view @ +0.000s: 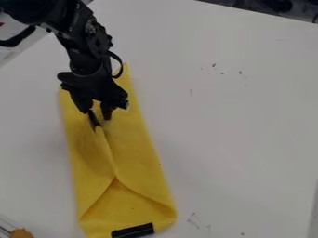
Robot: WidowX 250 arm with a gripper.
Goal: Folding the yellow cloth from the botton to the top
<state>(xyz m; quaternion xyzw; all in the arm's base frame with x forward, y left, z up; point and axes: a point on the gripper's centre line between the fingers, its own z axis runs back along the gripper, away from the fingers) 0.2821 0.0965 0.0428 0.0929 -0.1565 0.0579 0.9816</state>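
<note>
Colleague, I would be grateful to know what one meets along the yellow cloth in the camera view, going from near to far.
The black bar on the near end of the yellow cloth, the peak of the V-shaped fold, the gripper, the cloth's far corner.

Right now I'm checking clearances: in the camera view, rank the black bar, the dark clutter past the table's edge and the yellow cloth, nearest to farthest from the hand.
1. Yellow cloth: directly beneath the hand.
2. Black bar: at the cloth's bottom end.
3. Dark clutter: beyond the table's edge, top right.
</note>
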